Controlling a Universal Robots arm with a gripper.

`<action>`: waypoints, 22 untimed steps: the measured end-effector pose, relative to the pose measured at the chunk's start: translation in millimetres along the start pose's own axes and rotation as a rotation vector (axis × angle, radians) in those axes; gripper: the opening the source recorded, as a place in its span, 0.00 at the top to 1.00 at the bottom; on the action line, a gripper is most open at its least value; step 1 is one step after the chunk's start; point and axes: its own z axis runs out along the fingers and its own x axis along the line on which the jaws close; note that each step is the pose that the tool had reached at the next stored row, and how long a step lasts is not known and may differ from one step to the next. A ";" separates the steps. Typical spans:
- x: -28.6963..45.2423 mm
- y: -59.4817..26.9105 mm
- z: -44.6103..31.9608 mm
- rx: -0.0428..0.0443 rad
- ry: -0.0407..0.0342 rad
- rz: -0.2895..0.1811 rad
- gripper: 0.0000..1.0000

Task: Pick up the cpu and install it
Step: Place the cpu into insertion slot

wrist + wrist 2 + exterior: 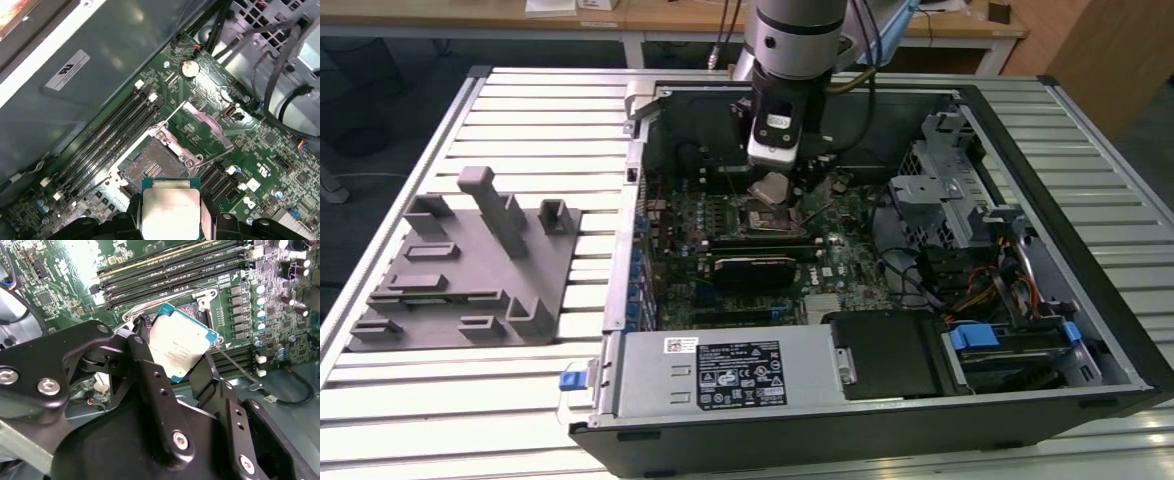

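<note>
The cpu is a thin square chip with a pale silver top and a teal-green rim, held between the two black fingers of my gripper. In the first wrist view the cpu hangs a little above and just beside the open socket on the green motherboard. From the exterior view, my gripper reaches down into the open computer case with the cpu tilted over the socket.
The socket's metal retention frame and its lever stand raised. Memory slots run beside the socket. A black ribbed module lies nearby, with drive cages and cables on the exterior view's right. A grey block with posts sits outside the case.
</note>
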 end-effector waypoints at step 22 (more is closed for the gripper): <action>0.0 0.0 0.5 -0.0027 -0.0081 0.294 0.45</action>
